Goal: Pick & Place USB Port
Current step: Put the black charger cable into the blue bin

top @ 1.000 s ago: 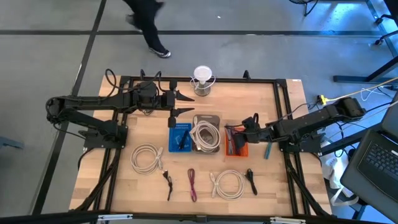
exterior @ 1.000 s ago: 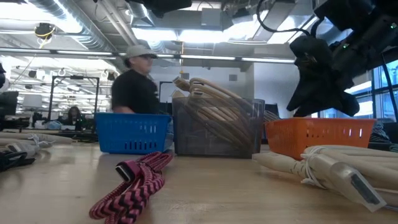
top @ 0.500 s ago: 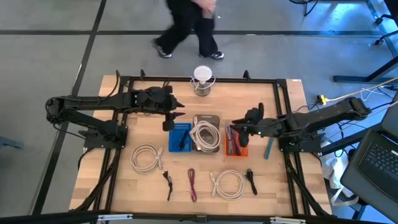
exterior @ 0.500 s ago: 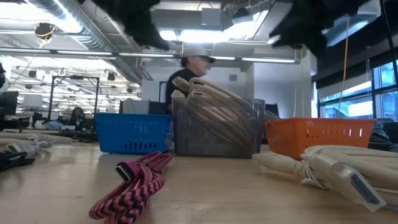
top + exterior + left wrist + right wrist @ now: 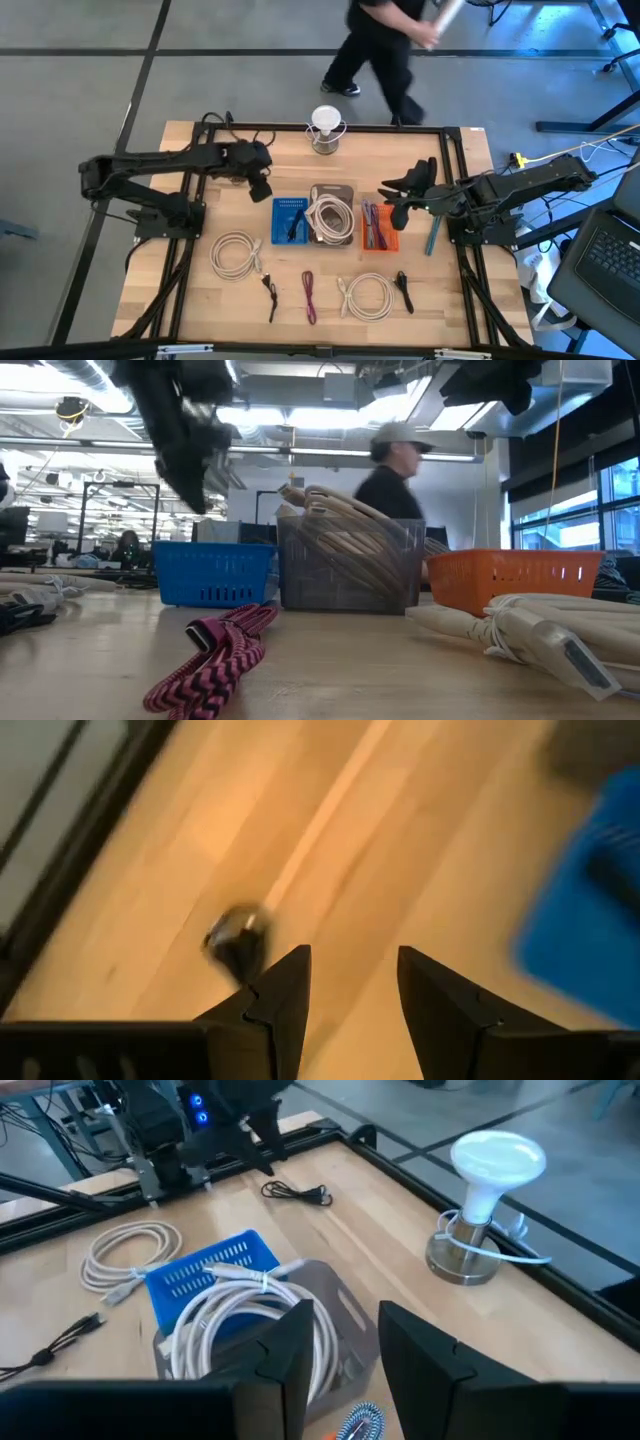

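Hovering over the table, both grippers hold nothing.
Left gripper (image 5: 262, 190), fingers apart, is beside the blue basket (image 5: 290, 219); right gripper (image 5: 393, 198), fingers apart, is above the orange basket (image 5: 378, 243) with cables.

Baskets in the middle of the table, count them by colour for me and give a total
Blue basket: 1
Grey basket: 1
Orange basket: 1
Total: 3
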`<act>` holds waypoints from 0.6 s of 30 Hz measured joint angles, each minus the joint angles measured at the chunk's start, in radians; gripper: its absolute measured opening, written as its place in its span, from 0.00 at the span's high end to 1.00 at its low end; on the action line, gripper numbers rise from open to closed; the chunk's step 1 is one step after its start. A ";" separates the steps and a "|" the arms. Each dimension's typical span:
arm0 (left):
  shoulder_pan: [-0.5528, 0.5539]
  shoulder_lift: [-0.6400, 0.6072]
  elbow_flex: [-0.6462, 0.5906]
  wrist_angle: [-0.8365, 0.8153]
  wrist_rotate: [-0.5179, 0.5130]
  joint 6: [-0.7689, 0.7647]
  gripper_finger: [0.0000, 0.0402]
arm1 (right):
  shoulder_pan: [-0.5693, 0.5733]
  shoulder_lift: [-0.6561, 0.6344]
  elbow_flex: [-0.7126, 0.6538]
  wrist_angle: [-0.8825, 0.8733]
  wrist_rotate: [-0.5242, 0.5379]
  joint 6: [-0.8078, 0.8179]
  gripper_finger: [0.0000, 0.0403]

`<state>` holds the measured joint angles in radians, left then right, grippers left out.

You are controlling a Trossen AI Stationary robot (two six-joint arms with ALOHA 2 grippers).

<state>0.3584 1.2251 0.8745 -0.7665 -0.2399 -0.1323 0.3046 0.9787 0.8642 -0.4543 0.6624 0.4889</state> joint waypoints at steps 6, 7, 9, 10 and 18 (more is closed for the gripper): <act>0.140 0.129 0.000 -0.066 0.007 0.041 0.64 | 0.000 0.000 0.000 -0.001 -0.001 0.000 0.71; 0.161 0.153 0.000 -0.068 0.006 0.052 0.64 | 0.000 0.000 0.000 -0.001 -0.001 0.000 0.71; 0.196 0.203 0.000 -0.067 0.006 0.078 0.64 | 0.000 0.000 0.000 -0.001 -0.002 0.000 0.71; 0.212 0.227 0.000 -0.068 0.006 0.091 0.64 | 0.000 0.000 0.000 -0.001 -0.002 0.000 0.71; 0.286 0.365 0.000 -0.066 -0.001 0.169 0.64 | 0.000 0.000 0.000 -0.002 -0.011 0.000 0.71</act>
<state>0.6445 1.5899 0.8742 -0.8328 -0.2411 0.0371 0.3050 0.9791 0.8642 -0.4564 0.6510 0.4885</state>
